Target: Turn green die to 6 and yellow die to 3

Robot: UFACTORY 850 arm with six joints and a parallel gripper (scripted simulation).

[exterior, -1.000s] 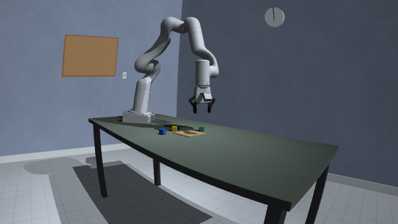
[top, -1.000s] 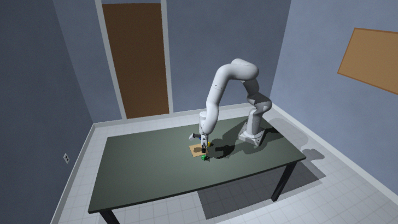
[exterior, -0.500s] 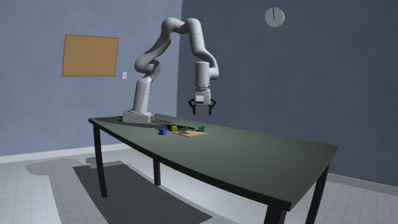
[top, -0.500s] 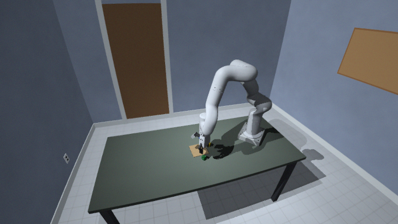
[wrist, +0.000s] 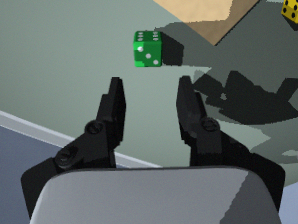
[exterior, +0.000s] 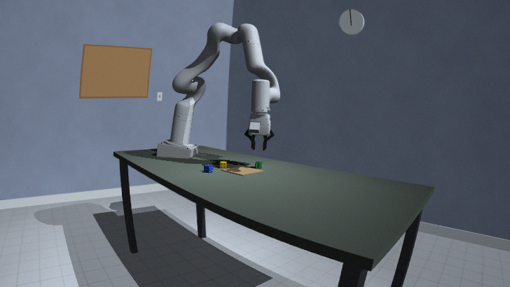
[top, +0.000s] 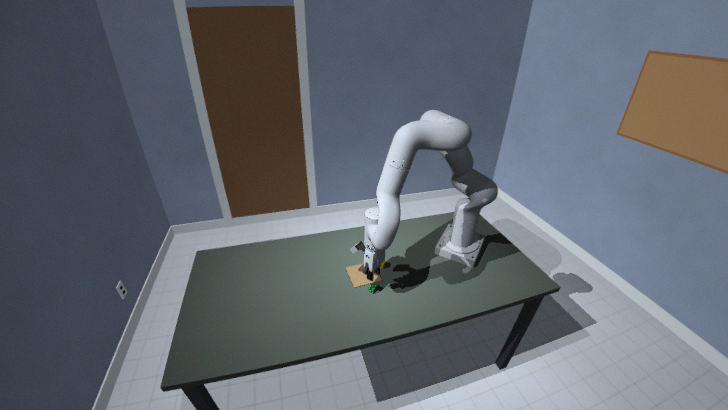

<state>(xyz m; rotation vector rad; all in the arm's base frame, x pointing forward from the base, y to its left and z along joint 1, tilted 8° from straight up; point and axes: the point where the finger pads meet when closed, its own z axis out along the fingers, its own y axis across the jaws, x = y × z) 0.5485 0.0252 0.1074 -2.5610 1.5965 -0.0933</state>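
Green plastic, or what looks like it, makes up the die (top: 372, 288) (exterior: 258, 164) (wrist: 147, 55) that appears next in line: it sits on the worktop (top: 264, 305) (exterior: 303, 192) (wrist: 65, 65) below and just ahead of the fingers (top: 370, 277) (exterior: 258, 148), off the mat (top: 356, 276) (exterior: 246, 171) (wrist: 200, 15). The fingers are spread partway, nothing between them, well above the dice. I judge its upper face to be the 3, with the 6 on a side, so it probably needs a quarter roll as well as a carry.

The yellow die (top: 383, 264) (exterior: 223, 164) (wrist: 291, 9) is also off the mat, beyond the mat from the green one; I can't be sure of its top number. The blue die (exterior: 208, 168) lies apart and should be left alone. Both placements remain, then letting go and backing the arm away.
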